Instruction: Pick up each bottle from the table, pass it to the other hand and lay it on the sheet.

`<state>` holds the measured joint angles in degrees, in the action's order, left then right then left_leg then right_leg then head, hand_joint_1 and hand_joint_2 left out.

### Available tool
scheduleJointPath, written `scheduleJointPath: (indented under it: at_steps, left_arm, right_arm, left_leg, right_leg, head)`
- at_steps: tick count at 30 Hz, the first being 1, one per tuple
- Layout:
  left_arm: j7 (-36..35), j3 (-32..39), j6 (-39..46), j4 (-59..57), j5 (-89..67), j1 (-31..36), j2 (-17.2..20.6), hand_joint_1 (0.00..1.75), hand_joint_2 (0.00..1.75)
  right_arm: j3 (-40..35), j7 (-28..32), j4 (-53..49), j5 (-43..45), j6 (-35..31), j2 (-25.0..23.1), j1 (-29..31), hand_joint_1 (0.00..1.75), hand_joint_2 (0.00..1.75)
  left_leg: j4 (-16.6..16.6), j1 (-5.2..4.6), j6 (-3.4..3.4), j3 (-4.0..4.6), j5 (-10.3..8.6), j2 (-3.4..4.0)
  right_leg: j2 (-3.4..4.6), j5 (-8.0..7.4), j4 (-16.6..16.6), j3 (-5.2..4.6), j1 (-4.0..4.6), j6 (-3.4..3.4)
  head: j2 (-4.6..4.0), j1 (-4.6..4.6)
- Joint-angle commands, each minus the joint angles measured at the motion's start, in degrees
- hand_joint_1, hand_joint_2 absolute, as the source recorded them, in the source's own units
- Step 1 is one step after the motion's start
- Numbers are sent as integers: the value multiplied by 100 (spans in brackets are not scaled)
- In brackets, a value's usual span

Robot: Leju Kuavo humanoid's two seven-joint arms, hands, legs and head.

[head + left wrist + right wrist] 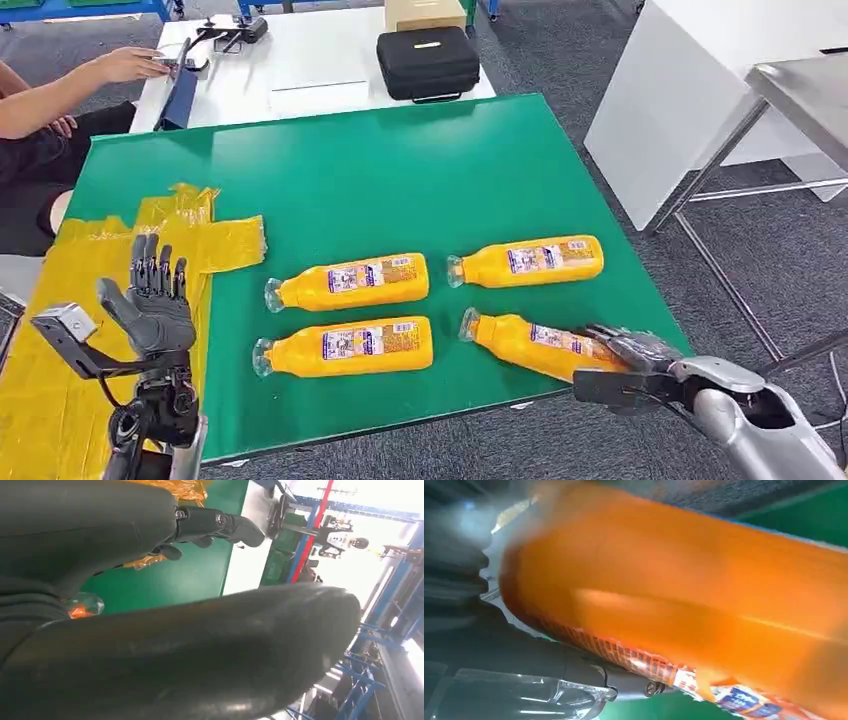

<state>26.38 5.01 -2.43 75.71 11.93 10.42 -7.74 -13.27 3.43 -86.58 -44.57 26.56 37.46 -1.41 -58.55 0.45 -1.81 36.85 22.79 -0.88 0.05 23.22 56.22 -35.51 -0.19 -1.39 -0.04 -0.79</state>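
At my far left a person's arm (70, 85) reaches onto the white table (300, 70) beyond my green table (400, 170). My left hand (155, 300) hovers upright over the yellow sheet (60, 390), fingers spread apart and holding nothing. The sheet lies crumpled along the green table's left side. Toward the middle, two orange bottles lie on their sides, one behind the other: the far-left bottle (350, 281) and the near-left bottle (348, 346), caps pointing left. Further right lies the far-right bottle (528, 260), well apart from my fingers. At the near right edge, my right hand (625, 360) wraps around the base of the near-right bottle (525, 342), which lies tilted, with its cap toward the middle. A black case (428, 62) sits on the white table.
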Motion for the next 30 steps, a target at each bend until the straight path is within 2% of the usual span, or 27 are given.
scheduleJointPath:
  at_steps: [1, 8, 11, 17, 25, 26, 30]
  left_arm:
    - [7, -193, 22, -332, 39, 180, 41, 0, 0]
    - [-21, -247, 70, -169, 67, 53, 47, 0, 0]
    - [-21, -238, 58, -18, 65, -107, 38, 0, 0]
    - [-20, -266, -3, -79, 46, -84, 17, 0, 0]
    - [-12, -258, -32, -187, 59, -12, 37, 0, 0]
    - [-12, -254, -31, -196, 59, -6, 40, 0, 0]
    - [-9, -236, -36, -226, 59, 20, 46, 0, 0]
  right_arm:
    - [175, -314, -56, -235, -257, -370, -519, 175, 175]
    - [500, -438, -200, -175, -521, -728, -673, 175, 175]
    - [804, -336, -277, 54, -918, -1050, -674, 175, 175]
    - [1454, -72, -537, 745, -1363, -1484, -548, 175, 175]
    - [1624, 9, -564, 1031, -1378, -1360, -453, 175, 175]
    - [1640, 82, -530, 1154, -1414, -1332, -398, 175, 175]
    - [1611, 104, -396, 1256, -1399, -1213, -242, 175, 175]
  left_leg:
    - [12, 2, 8, -32, 5, -5]
    - [10, 2, 6, -27, 3, -4]
    - [19, -1, 11, -52, 10, 2]
    - [10, -3, 8, -30, 6, 14]
    - [4, 0, 4, -12, 2, 7]
    - [8, -4, 8, -37, 11, 15]
    - [4, -6, 4, -12, 4, 14]
  right_leg:
    - [-12, 7, -14, 34, 2, 4]
    - [-9, 4, -15, 29, 2, 4]
    - [-7, 12, -20, 53, 0, 6]
    - [7, 4, -6, 25, -3, 4]
    - [2, 1, -5, 11, 1, 0]
    - [4, 9, -7, 34, -3, 1]
    - [8, 1, -1, 11, -6, 0]
  head:
    - [0, 0]
    - [0, 2]
    - [0, 0]
    - [0, -2]
    - [0, 0]
    - [0, 0]
    - [0, 0]
